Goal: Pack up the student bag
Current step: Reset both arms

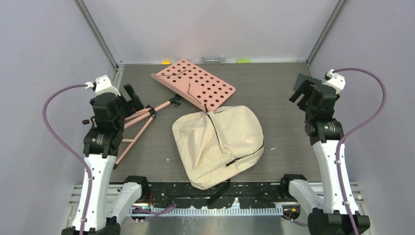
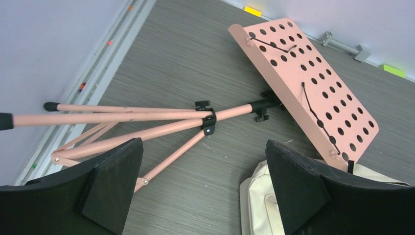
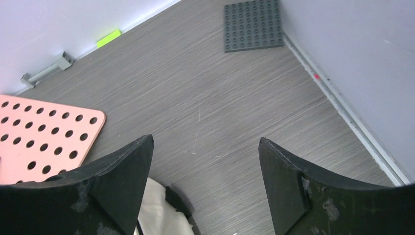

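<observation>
The grey table (image 1: 274,93) carries everything. On it, the student bag (image 1: 218,144) lies flat, about midway between your two arms, its bottom corner spilling over the near edge onto the rail. A black strap (image 1: 220,188) trails from that corner. The top of the bag sits just under a corner of the pink music stand (image 1: 195,84), whose spread tripod legs (image 1: 142,122) stretch away towards your left arm.

Expect the bag to behave like limp cloth: probably light, soft, and apt to sag and fold when only one point is lifted. Pinch a ridge of fabric beside the black zipper (image 1: 220,134), or take the strap, and use the other arm to hold the mouth apart (whether the zip is open cannot be told from here).

A small grey studded plate (image 3: 253,24) lies in the far right corner.

Left gripper (image 2: 203,161): fingers spread wide, holding nothing, above the tripod legs. Right gripper (image 3: 205,152): fingers likewise apart and empty, over bare table.
</observation>
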